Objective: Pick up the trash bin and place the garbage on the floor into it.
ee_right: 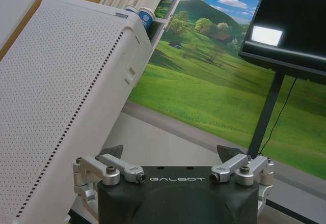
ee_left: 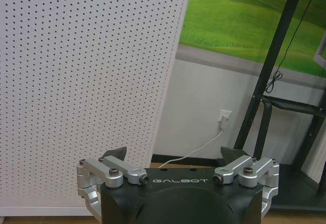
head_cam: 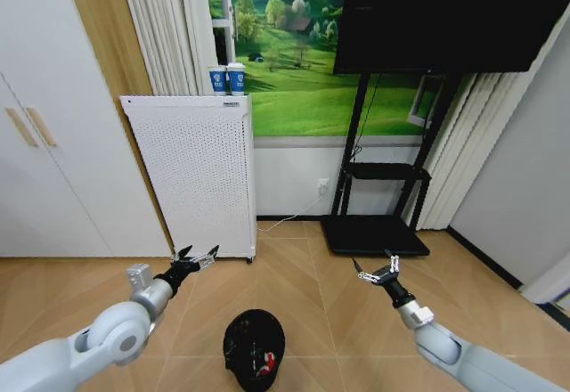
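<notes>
The left end effector (head_cam: 196,257) hangs with its fingers spread and empty above the floor (head_cam: 303,276), near the foot of the white perforated cabinet (head_cam: 191,174). The right end effector (head_cam: 376,273) is likewise spread and empty, over bare floor toward the TV stand (head_cam: 374,232). Between them, nearer the robot, the trash bin (head_cam: 254,349) stands on the floor, with what looks like red-and-white litter inside. A rim grasp could tip it and spill that.
</notes>
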### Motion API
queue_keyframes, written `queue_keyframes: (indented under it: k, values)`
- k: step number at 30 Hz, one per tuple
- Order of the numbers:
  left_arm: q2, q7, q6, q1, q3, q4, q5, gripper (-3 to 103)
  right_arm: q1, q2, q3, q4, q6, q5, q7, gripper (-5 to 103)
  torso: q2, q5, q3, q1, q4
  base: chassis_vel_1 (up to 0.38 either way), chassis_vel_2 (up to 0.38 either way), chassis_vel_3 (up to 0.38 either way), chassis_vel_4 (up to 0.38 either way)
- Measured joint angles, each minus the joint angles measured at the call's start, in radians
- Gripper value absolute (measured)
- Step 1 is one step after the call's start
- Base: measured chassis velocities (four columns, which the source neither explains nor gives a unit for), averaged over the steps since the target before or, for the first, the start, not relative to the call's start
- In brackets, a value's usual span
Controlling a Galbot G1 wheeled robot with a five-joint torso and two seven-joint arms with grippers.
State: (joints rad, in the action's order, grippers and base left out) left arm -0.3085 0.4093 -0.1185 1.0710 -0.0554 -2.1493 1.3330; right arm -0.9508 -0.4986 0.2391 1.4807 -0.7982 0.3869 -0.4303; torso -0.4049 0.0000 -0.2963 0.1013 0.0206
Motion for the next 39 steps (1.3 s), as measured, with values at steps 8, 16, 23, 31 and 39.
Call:
queue_keyframes:
  k: [8, 16, 23, 31, 39]
  values:
    - [0.0, -0.003, 0.0, -0.012, 0.001, 0.015, 0.003, 100, 0.033, 0.038, 0.03, 0.004, 0.0, 0.093, 0.055, 100, -0.034, 0.0, -0.022, 0.013, -0.0001, 0.0, 0.0, 0.0, 0.0]
    - [-0.009, -0.005, 0.0, -0.014, 0.004, 0.022, 0.001, 100, 0.048, 0.116, 0.071, -0.011, 0.066, 0.276, 0.105, 100, -0.064, -0.0001, -0.041, 0.023, 0.0003, 0.0, 0.0, 0.0, 0.0]
    - [-0.023, -0.003, 0.0, -0.009, 0.004, 0.026, -0.006, 100, 0.06, 0.157, 0.079, -0.016, 0.122, 0.453, 0.087, 100, -0.091, -0.0002, -0.058, 0.033, 0.0, 0.0, 0.0, 0.0, 0.0]
    - [-0.021, 0.0, -0.001, -0.001, -0.007, 0.024, -0.007, 100, 0.03, 0.163, 0.06, -0.017, 0.124, 0.469, 0.068, 100, -0.128, 0.0, -0.08, 0.048, 0.0, 0.0, 0.0, 0.0, 0.0]
    - [-0.014, 0.006, -0.003, 0.0, -0.011, 0.012, -0.005, 100, 0.017, 0.161, 0.047, -0.008, 0.116, 0.459, 0.063, 100, -0.164, -0.0001, -0.103, 0.062, 0.0, 0.0, 0.0, 0.0, 0.0]
